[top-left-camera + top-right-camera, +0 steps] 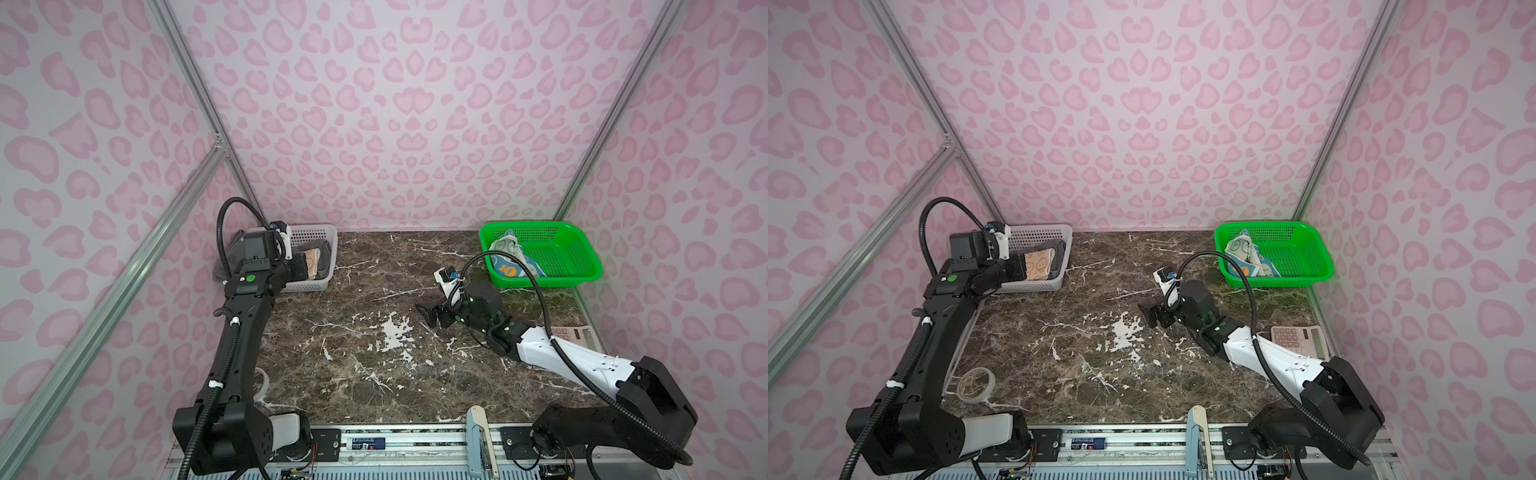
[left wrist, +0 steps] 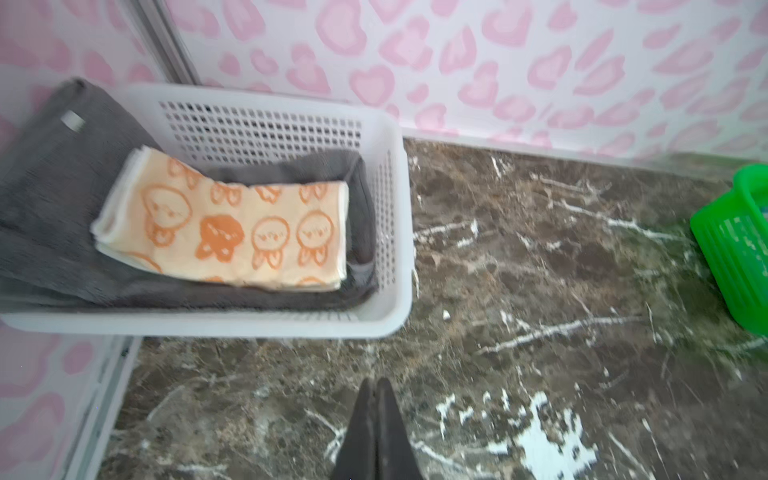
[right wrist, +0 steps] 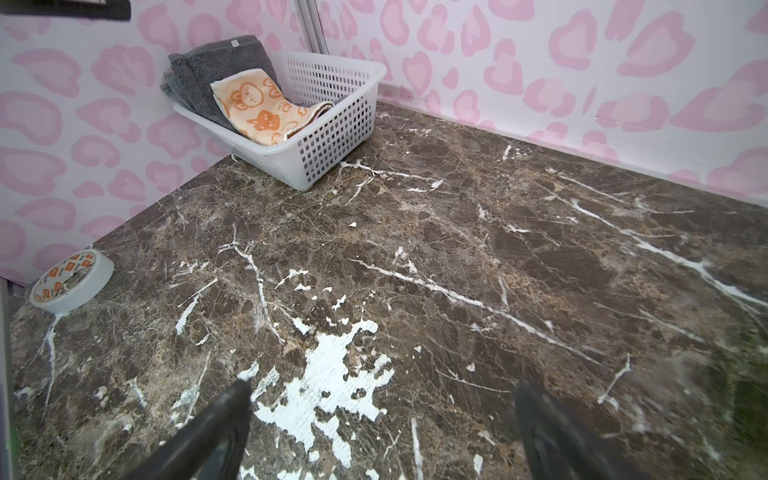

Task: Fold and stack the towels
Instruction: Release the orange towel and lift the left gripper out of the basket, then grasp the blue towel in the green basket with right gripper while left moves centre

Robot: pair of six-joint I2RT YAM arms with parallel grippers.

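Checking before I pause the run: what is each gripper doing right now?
Left gripper: shut, with nothing between its fingers.
Right gripper: open wide, holding nothing.

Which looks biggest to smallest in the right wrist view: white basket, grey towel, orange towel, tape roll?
1. white basket
2. grey towel and orange towel: about alike; the grey is partly covered.
3. tape roll: smallest, though nearer the camera.

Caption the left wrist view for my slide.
Folded orange towel lies on grey towel in the white basket; left gripper shut.
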